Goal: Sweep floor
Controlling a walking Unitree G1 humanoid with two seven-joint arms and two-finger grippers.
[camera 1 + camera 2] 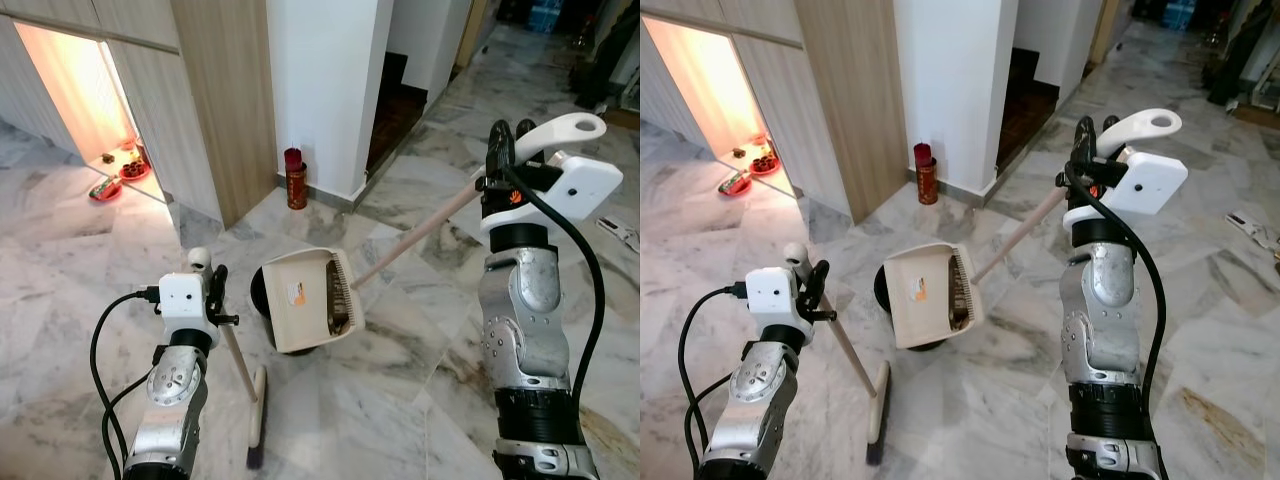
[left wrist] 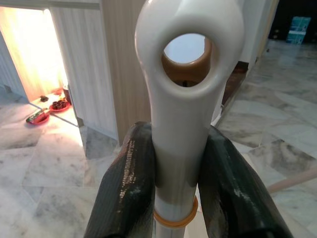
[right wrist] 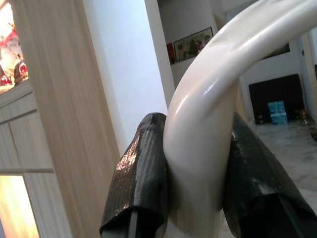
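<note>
Gripping both tools, the jaws are closed: the left gripper (image 1: pixel 212 283) clamps the looped white top of a pale-handled broom (image 1: pixel 245 378), its dark bristle head resting on the grey marble floor (image 1: pixel 400 400) just beside the robot; the right gripper (image 1: pixel 507 140) clamps the curved white handle of a cream long-handled dustpan (image 1: pixel 305 298), raised and tilted, debris apparently inside. Sweeping looks underway; next, tip the pan's debris into the black bin beneath it.

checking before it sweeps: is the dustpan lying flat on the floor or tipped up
Tipped up. The dustpan shows its open face to the camera, held by its long handle in the right gripper.
</note>
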